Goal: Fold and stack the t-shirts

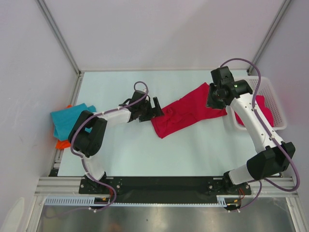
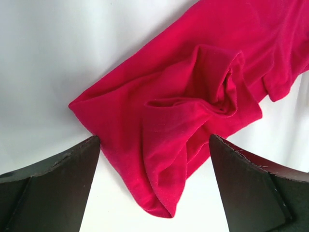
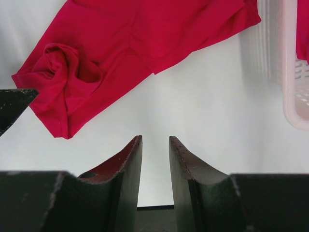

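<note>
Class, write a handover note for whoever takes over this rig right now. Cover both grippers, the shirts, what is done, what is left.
Left gripper: open wide, empty, over the crumpled end of the red t-shirt.
Right gripper: fingers slightly apart, empty, above bare table beside that shirt.
Shirts: teal t-shirt on orange t-shirt at the table's left edge; second red t-shirt in the basket.
Done: apparently those two stacked.
Left: fold and stack both red ones.
</note>
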